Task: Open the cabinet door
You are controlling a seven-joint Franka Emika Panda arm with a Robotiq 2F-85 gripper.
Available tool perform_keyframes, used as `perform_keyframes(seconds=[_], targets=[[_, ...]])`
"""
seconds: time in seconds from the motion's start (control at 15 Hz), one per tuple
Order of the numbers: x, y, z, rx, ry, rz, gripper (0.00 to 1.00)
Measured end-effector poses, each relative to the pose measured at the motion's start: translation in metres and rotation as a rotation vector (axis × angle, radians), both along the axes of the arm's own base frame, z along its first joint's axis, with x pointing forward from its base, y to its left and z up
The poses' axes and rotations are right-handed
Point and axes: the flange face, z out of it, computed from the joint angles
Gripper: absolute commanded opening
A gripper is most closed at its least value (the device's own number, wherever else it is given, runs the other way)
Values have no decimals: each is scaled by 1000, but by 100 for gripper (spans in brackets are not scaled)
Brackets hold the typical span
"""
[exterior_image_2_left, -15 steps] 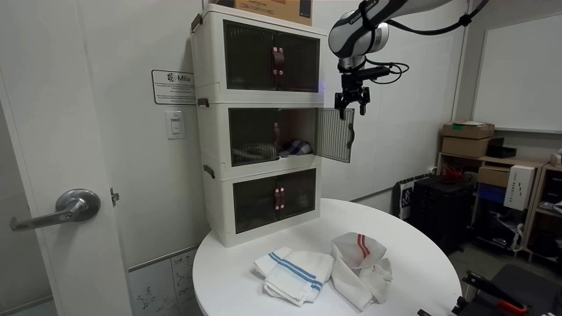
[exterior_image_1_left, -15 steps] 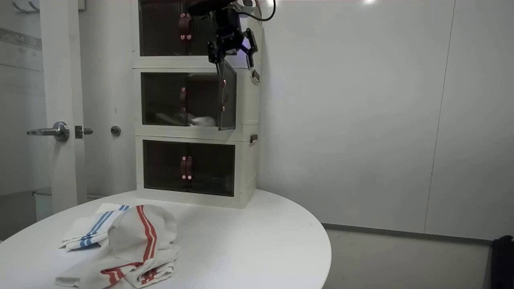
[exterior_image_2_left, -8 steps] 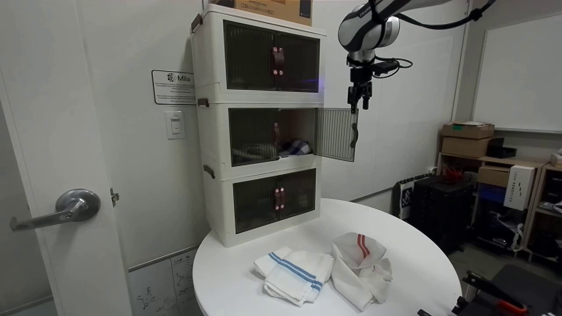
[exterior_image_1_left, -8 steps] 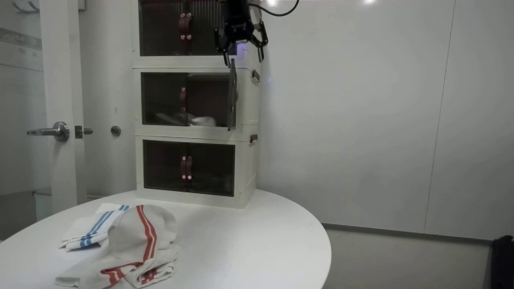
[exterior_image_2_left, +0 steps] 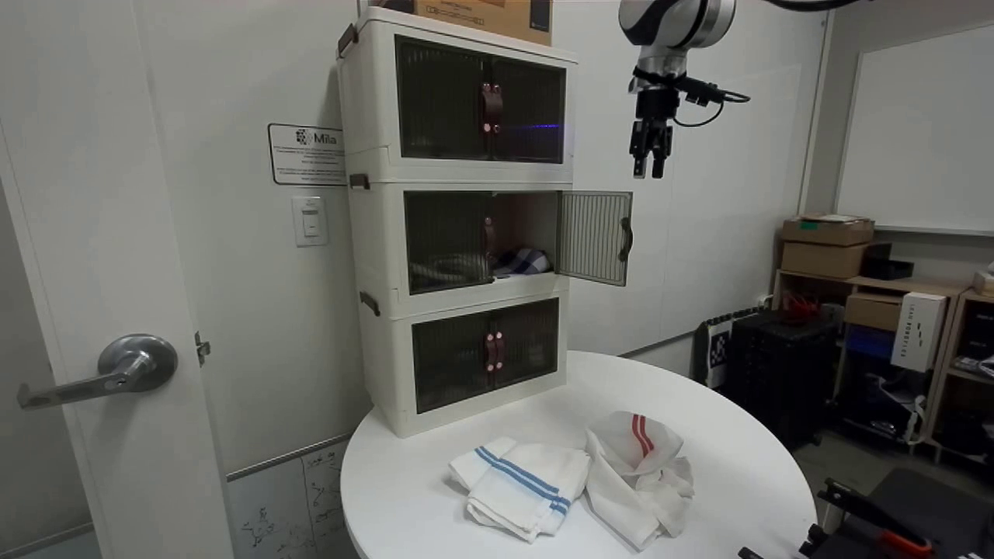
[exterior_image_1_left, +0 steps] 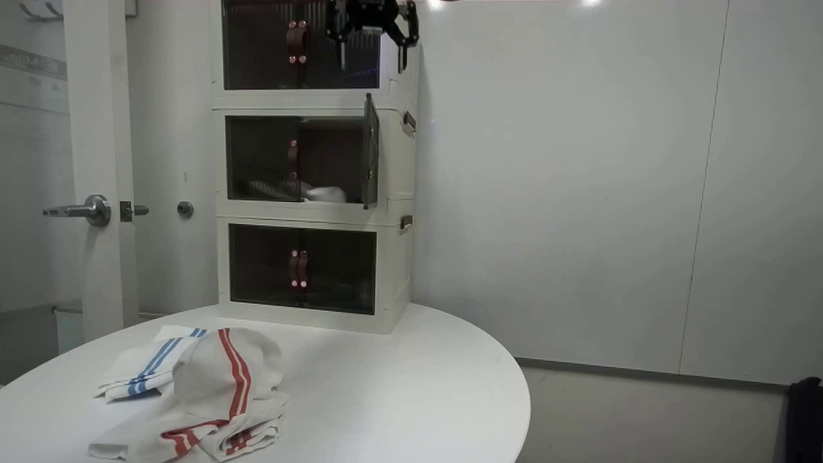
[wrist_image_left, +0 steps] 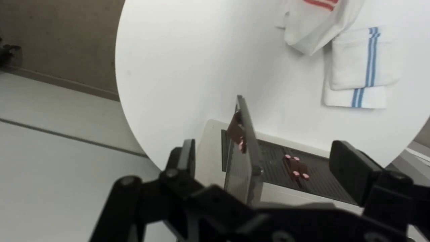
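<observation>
The cabinet door [exterior_image_2_left: 594, 237], a dark ribbed see-through panel, stands swung out from the right half of the middle white unit. In an exterior view it shows almost edge-on [exterior_image_1_left: 370, 154]. Its dark reddish handle [exterior_image_2_left: 626, 239] faces outward. My gripper [exterior_image_2_left: 648, 172] is open and empty, pointing down, above the door's top edge and apart from it. In an exterior view both fingertips hang in front of the top unit [exterior_image_1_left: 373, 69]. In the wrist view the door [wrist_image_left: 250, 144] shows between and below the spread fingers [wrist_image_left: 349, 168]. The middle unit's left door [exterior_image_2_left: 446, 241] is shut.
The top unit's doors [exterior_image_2_left: 443, 101] and the bottom unit's doors [exterior_image_2_left: 450, 365] are shut. A checkered cloth [exterior_image_2_left: 528, 262] lies inside the middle unit. A blue-striped towel [exterior_image_2_left: 520, 485] and a red-striped towel [exterior_image_2_left: 637, 466] lie on the round white table [exterior_image_2_left: 745, 458].
The door has swung further outward since one second ago, then hardly moved. My gripper has risen from the door's top edge and stays open. The towels have not moved.
</observation>
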Motion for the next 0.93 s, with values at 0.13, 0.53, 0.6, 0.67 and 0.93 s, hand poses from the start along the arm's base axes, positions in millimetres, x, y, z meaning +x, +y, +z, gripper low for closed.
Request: perform_keyframes(seconds=[0.13, 0.53, 0.6, 0.67, 0.93], targets=[[-29, 7, 23, 70, 55, -17, 100], [-107, 48, 39, 251, 118, -58, 100], [-116, 58, 33, 260, 123, -64, 100], [-123, 67, 26, 263, 124, -68, 100], [-138, 113, -13, 246, 58, -139, 100]])
